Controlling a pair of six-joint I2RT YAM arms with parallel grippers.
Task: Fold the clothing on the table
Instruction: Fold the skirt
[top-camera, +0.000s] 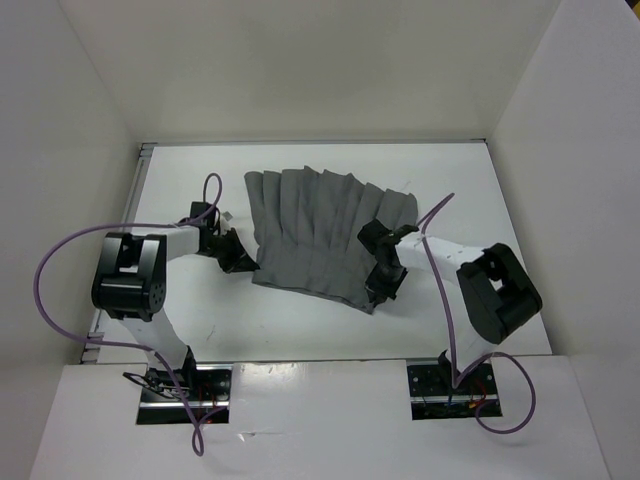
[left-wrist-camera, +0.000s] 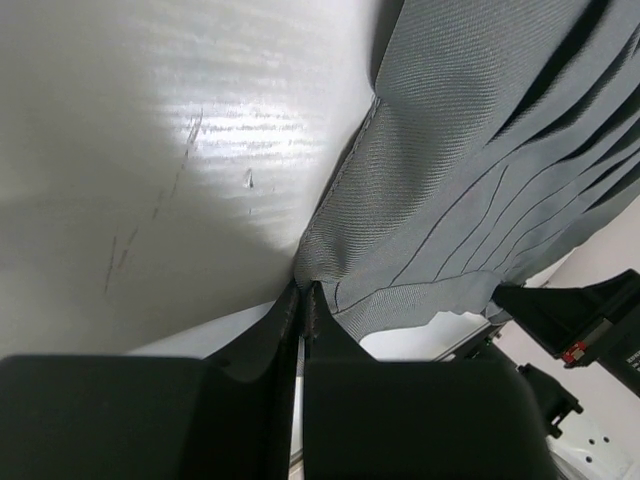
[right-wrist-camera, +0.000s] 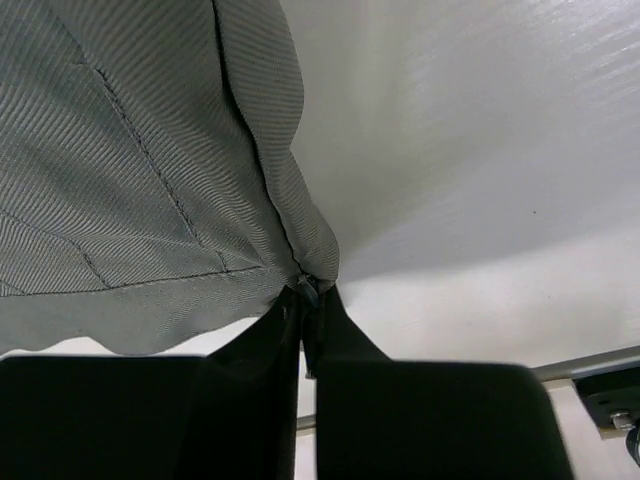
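**Item 1: clothing** (top-camera: 318, 232). 1 dark grey pleated garment, lying spread out at the middle of the desk (top-camera: 300, 325), a little toward the far side. The pleats run lengthwise from the far edge to the near edge. The near edge slants, sitting lower on the right than on the left. Both near corners are lifted slightly into the pincers; the rest lies flat on the surface.

**Item 2: left pincer** (top-camera: 241, 260). At the garment's near-left corner. Fingers pressed together, pinching the fabric edge between the tips; the left wrist view shows the cloth bunching into that pinch.

**Item 3: right pincer** (top-camera: 381, 288). At the near-right corner. Fingers closed on the hemmed corner, seen gathered at the tips in the right wrist view.

**Item 4: desk.** Glossy white top with a thin metal edge; faint scratches (left-wrist-camera: 185, 150) beside the left corner.

**Item 5: surroundings.** White walls (top-camera: 300, 70) on 3 sides; 1 purple cable (top-camera: 60, 260) looping from each arm.
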